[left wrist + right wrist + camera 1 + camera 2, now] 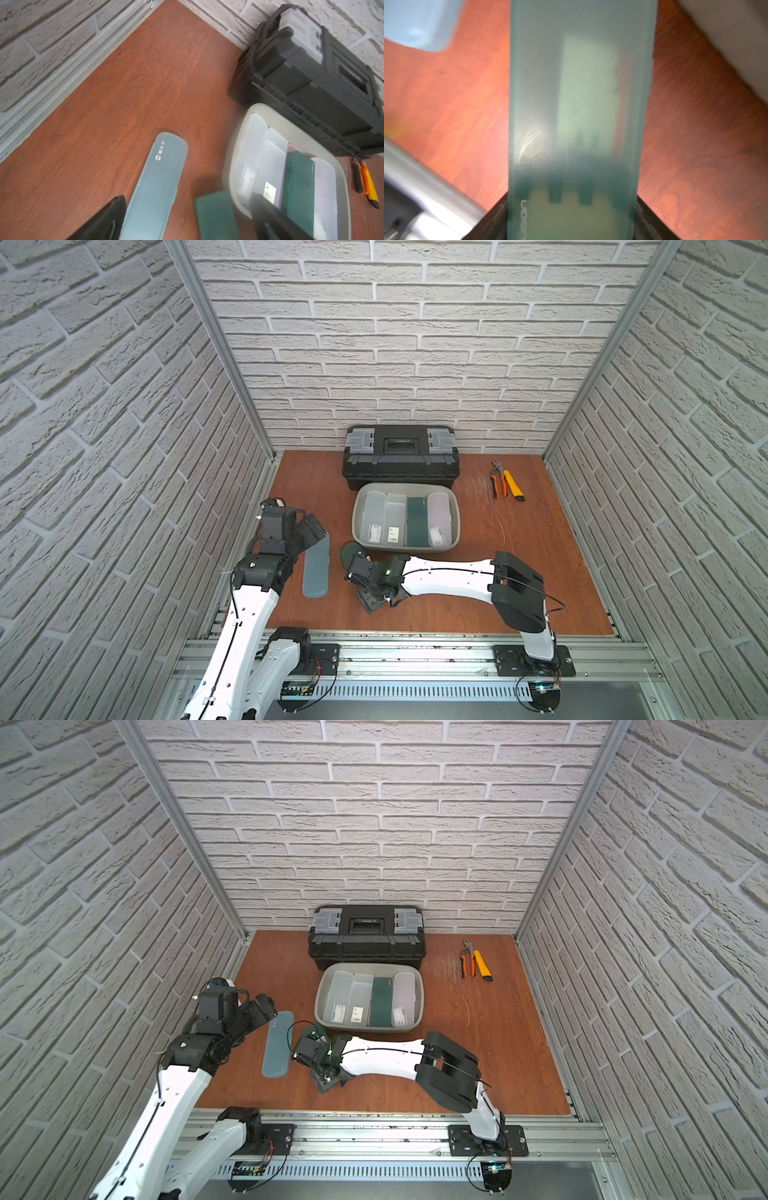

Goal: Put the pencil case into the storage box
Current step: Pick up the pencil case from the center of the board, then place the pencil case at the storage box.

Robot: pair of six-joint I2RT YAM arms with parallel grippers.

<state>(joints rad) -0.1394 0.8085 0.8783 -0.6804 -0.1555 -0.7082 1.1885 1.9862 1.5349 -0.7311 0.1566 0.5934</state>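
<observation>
The storage box (405, 486) (419, 986) is a grey-green tub in front of the toolbox, with several pencil cases lying in it. A translucent dark green pencil case (579, 104) (348, 552) (311, 1029) (216, 216) sits just off the tub's near left corner. My right gripper (572, 218) (358, 568) is shut on its sides. A long blue pencil case (316, 568) (153, 182) lies flat on the board to the left. My left gripper (187, 228) (313, 533) hangs open over its far end, holding nothing.
A black toolbox (401, 458) stands against the back wall behind the tub. Orange-handled pliers (496, 481) and a yellow utility knife (514, 486) lie at the back right. Brick walls close in the left, right and back sides.
</observation>
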